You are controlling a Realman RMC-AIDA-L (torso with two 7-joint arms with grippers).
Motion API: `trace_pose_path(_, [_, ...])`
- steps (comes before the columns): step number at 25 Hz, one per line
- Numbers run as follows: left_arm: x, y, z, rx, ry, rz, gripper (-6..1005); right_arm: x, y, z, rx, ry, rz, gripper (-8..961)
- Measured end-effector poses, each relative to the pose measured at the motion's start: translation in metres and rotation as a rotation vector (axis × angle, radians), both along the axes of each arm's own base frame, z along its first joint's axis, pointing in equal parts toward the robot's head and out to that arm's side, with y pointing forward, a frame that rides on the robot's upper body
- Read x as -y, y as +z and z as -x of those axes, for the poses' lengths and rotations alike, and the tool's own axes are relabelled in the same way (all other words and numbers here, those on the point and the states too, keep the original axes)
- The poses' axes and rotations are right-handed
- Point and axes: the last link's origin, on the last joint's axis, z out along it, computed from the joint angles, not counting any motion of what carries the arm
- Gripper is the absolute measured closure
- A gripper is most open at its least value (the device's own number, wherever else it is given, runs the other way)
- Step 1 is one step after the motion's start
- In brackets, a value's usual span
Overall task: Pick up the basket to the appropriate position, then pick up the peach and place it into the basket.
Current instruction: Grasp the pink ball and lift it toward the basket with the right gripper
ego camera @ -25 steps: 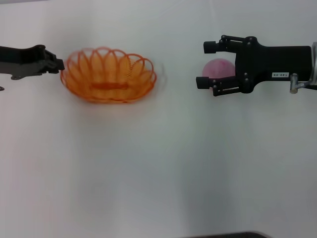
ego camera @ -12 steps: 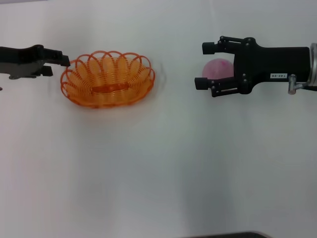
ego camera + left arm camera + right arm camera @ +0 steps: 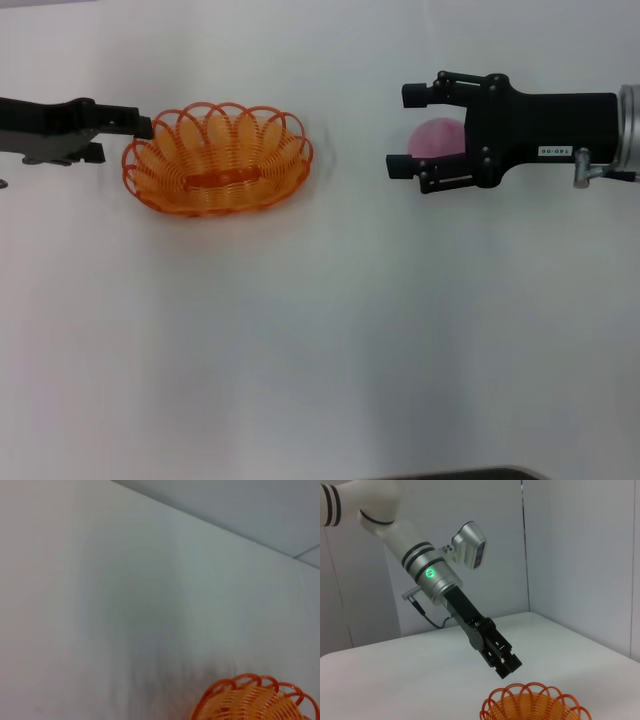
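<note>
A plain white counter point(image 3: 320, 340) fills the head view, its near half bare down to a dark edge at the bottom. Farther back, the basket point(image 3: 217, 157) sits upright on the counter toward the left, an orange oval of looped coils with a scalloped rim. The left hand point(image 3: 135, 127) reaches in from the left edge, low and slanting down, with its tip at the basket's left rim; whether it touches the rim cannot be told from above. In the right wrist view the same left hand point(image 3: 506, 666) hangs just over the basket point(image 3: 535, 704) rim, fingers opening with nothing between them, on a black forearm leading to a silver and white arm point(image 3: 427, 570) with a green light.

Well apart to the right, the peach point(image 3: 439, 137) rests on the counter, pink and round. The right hand point(image 3: 405, 130) comes in from the right edge with its fingers spread wide, one on the far side of the peach and one on the near side, but the fruit lies below them, partly hidden by the black body. No finger visibly presses it.

The left wrist view shows white counter, a part of the basket point(image 3: 255, 700) rim and a grey surface beyond the counter's edge. Behind the counter stand pale wall panels point(image 3: 580, 560).
</note>
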Motion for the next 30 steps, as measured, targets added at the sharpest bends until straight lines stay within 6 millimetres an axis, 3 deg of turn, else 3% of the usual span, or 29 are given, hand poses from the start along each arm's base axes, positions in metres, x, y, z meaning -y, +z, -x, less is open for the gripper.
trace_pose_path(10, [0.003, 0.008, -0.006, 0.003, -0.094, -0.034, 147, 0.000, -0.002, 0.001, -0.006, -0.003, 0.008, -5])
trace_pose_path(20, [0.031, 0.018, -0.015, 0.126, -0.511, -0.091, 148, -0.009, 0.003, 0.000, -0.043, -0.105, -0.006, -4])
trace_pose_path(30, [0.070, 0.017, -0.003, 0.084, -0.880, -0.225, 153, -0.020, 0.006, 0.006, -0.090, -0.208, 0.012, -4])
